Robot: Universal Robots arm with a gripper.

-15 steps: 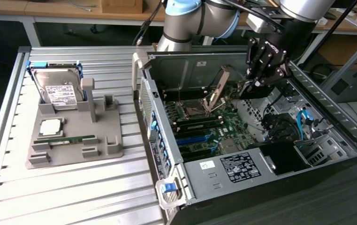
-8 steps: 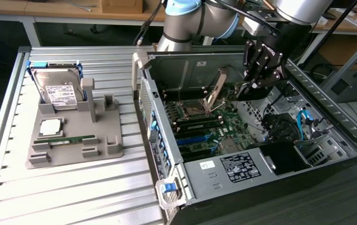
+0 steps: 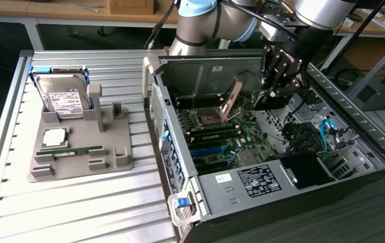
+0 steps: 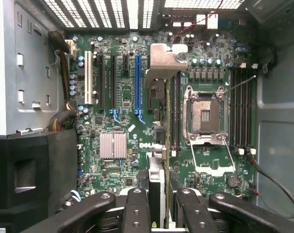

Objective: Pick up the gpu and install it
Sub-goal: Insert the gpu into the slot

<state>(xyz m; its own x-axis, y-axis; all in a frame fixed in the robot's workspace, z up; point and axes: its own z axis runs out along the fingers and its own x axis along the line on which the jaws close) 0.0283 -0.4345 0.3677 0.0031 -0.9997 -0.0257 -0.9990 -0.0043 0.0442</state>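
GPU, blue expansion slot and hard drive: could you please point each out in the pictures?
gpu (image 4: 156, 194), wrist view, on its thin edge facing the camera.
blue expansion slot (image 4: 137, 82), wrist view, midway along the slot.
hard drive (image 3: 67, 101), exterior view, on its white label.

Slatted bench (image 3: 77, 212) carries gray holder (image 3: 117, 144). Hard drive (image 3: 62, 96) upright at holder's 11 o'clock; memory stick (image 3: 71, 150) flat at drive's 6 o'clock. Open computer case (image 3: 212, 71) at holder's 3 o'clock, motherboard (image 3: 246, 147) inside.
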